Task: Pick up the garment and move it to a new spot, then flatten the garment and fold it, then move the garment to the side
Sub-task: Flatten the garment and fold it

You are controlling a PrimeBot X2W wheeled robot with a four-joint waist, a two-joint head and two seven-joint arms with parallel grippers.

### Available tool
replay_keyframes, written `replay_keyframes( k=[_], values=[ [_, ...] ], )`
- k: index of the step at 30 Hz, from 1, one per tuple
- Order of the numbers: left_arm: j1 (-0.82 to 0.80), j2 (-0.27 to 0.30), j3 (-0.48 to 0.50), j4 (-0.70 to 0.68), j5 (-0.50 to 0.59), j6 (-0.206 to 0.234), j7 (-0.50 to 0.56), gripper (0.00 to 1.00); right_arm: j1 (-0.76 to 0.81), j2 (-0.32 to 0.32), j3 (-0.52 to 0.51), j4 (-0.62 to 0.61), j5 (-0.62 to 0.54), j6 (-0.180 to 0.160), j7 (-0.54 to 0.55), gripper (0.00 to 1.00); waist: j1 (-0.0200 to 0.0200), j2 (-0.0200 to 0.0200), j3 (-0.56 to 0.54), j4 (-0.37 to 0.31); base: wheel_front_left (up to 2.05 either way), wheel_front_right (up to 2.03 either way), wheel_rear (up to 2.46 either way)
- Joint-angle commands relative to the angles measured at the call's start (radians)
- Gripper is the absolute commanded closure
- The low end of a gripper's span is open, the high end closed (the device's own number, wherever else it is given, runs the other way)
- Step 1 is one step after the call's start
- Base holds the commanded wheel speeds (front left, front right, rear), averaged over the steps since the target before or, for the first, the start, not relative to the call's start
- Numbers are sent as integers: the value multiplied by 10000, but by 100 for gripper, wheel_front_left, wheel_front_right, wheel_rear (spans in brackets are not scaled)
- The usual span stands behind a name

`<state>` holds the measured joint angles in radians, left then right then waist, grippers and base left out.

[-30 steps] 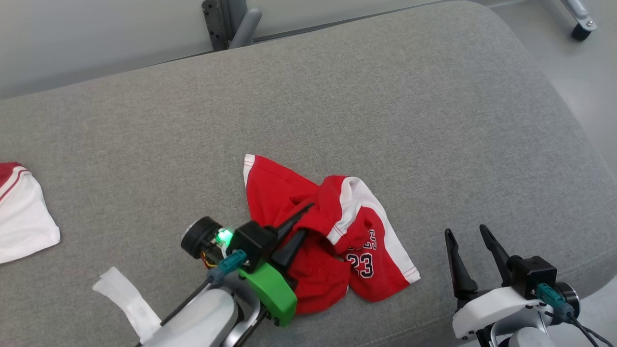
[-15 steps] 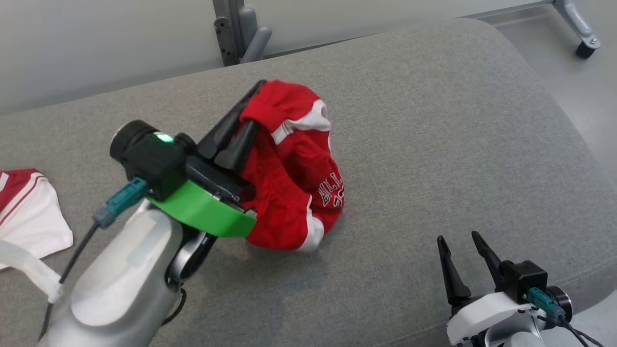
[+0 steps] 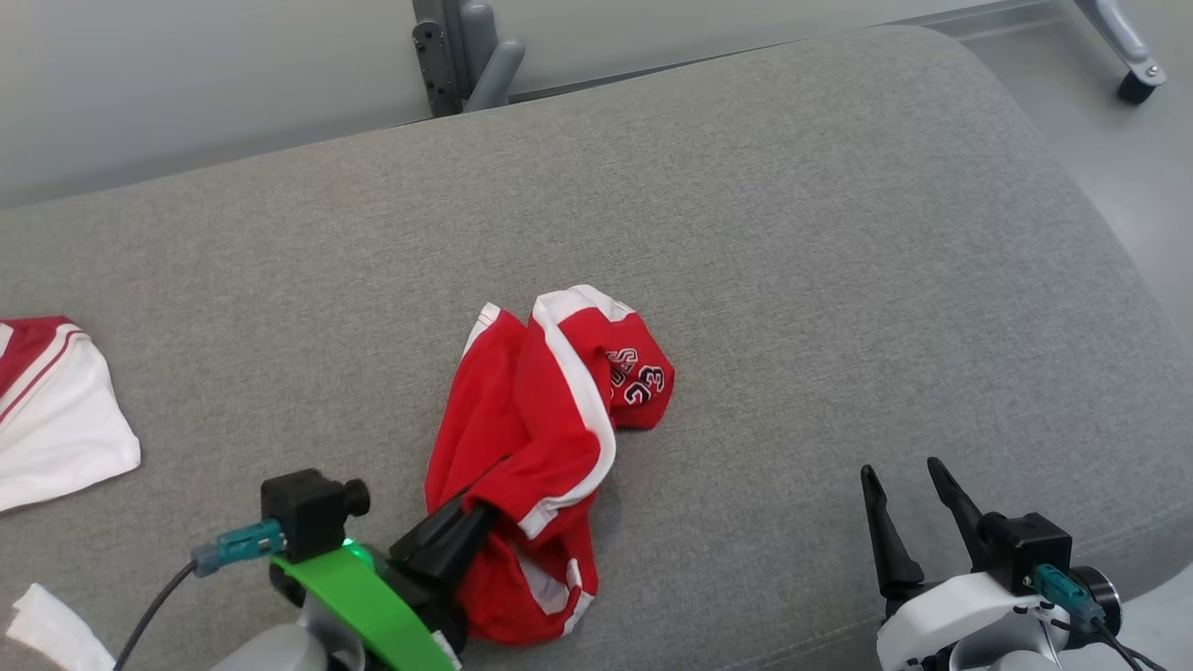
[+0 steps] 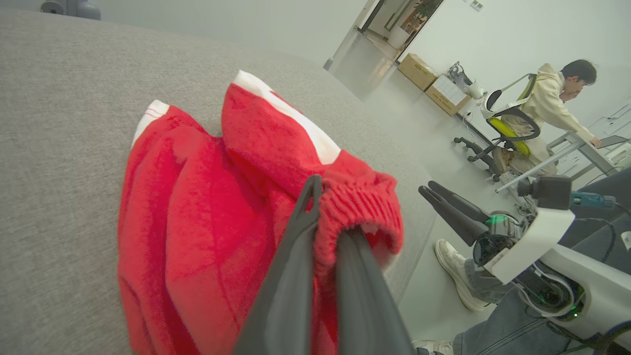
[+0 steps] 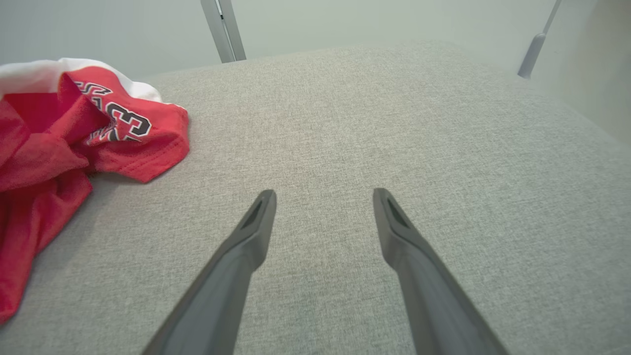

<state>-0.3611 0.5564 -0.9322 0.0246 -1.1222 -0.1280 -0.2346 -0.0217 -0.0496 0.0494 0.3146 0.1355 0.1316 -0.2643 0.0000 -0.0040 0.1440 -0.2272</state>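
1. Left gripper (image 3: 463, 529), 7 o'clock in the head view: fingers clamped on the near end of the red basketball garment (image 3: 541, 419).
2. The red basketball garment lies crumpled near the centre of the grey cushion (image 3: 839, 233).
3. Right gripper (image 3: 902, 472), 5 o'clock: fingers spread, empty, well apart from it.

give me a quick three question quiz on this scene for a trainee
1. True or false: the left end effector is shut on the garment.
2. The right end effector is: A open, holding nothing; B shut on the garment; C shut on nothing.
3. Fill in: the garment is mostly ____ with white trim.
Key: 1 true; 2 A; 3 red.
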Motion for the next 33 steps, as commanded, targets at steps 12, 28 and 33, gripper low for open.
replay_keyframes(
  k=[12, 28, 33],
  values=[
    [889, 93, 2201, 1776, -229, -36, -305, 33, -60, -21, -55, 58, -303, -18, -2, 0, 0, 40, 94, 1139, 0, 0, 0],
    [2017, -664, 4041, 3123, 65, -36, -309, 0, 161, -19, -91, 44, -385, -18, 0, 0, 0, 40, -46, 1376, 0, 0, 0],
    [2561, -587, 4155, 3179, -558, -36, -304, 0, 202, -18, -123, 16, -317, -18, 0, 0, 0, 40, -41, 1403, 0, 0, 0]
  ],
)
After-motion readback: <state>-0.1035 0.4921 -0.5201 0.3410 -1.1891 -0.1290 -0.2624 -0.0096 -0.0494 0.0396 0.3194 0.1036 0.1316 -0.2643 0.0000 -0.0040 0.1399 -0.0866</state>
